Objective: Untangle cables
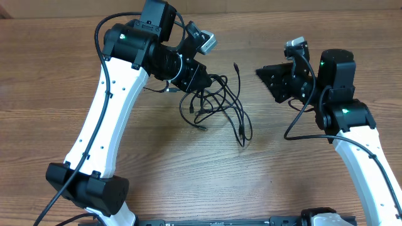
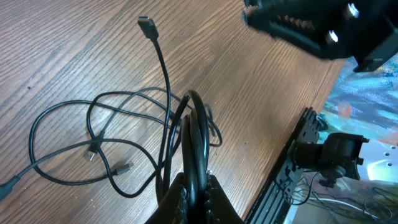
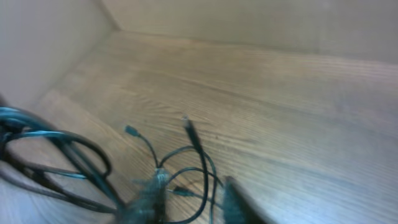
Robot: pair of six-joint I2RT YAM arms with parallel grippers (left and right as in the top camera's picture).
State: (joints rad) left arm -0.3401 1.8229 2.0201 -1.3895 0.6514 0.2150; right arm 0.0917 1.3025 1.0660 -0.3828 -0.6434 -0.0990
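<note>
You're seeing cables [image 1: 217, 105]: thin black cords with small plugs, hanging in 1 loose tangle over table [image 1: 314, 179], mid-table, 1 plug end straying outward. Left gripper [image 1: 200, 83] pinching closed on strands at tangle's edge. Right gripper [image 1: 269, 76] hovering beside tangle, fingers spread, gripping nothing.

Wooden table [image 1: 270, 185]: tangled black cables [image 1: 221, 105] held up above it

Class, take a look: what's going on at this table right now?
Two robot arms face a tangle of thin black cables held up over the wooden table. The left tool is shut on a few strands at the tangle's edge. The right tool hangs apart from the cables, fingers spread, holding nothing. Nothing is untangled yet.
</note>
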